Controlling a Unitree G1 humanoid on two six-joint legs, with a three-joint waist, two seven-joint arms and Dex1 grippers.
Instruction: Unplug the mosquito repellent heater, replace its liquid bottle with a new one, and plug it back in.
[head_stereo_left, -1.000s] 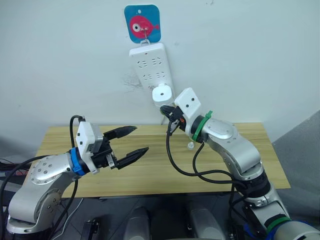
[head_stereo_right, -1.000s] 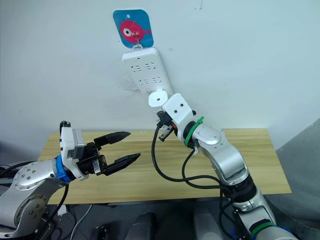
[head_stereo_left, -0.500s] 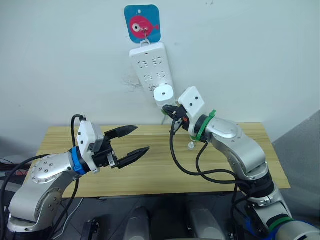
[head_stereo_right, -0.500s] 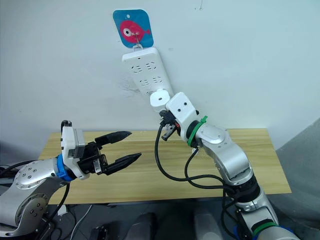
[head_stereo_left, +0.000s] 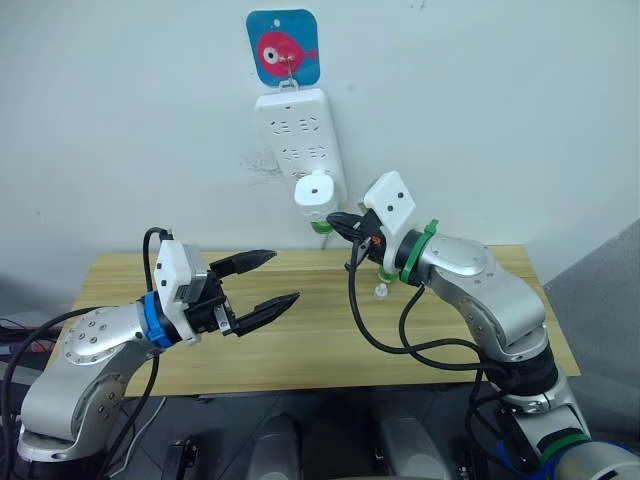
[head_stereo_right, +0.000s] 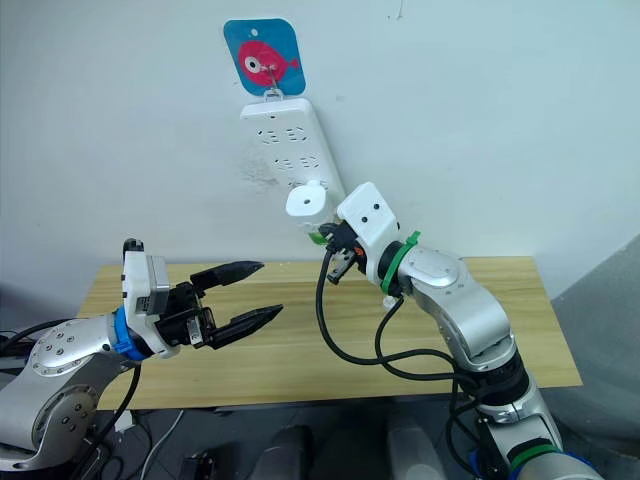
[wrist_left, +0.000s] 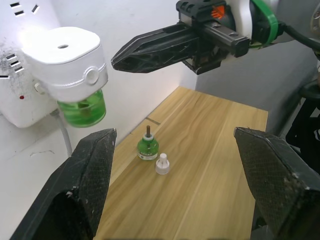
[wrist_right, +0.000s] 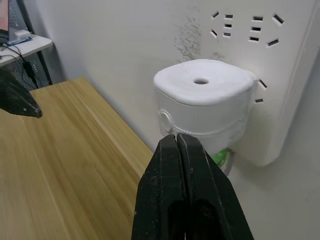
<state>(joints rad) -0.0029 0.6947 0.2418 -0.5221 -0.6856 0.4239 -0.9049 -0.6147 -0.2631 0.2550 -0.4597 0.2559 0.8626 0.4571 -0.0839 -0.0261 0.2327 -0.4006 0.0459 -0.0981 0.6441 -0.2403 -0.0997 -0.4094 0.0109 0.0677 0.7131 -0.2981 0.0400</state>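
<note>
Near field, lower left of the left eye view: the left hand is held wide apart and empty above the pale wooden tabletop. Mid field, on the tabletop near its far edge: a small green liquid bottle with a bare wick is seen standing, with a small white cap just beside it; both appear untouched. Centre of the frame: the right hand is seen pressed fully together, holding nothing, its tip just beside the heater. Far field, upper centre: the small rounded white plastic mosquito repellent heater, a green bottle screwed in beneath, is seated in the long white multi-socket power strip, which is hung under a blue card with a pink fish. The heater is judged plugged in; whether the bottle has been swapped cannot be told. No obstruction is shown between hands and heater.
</note>
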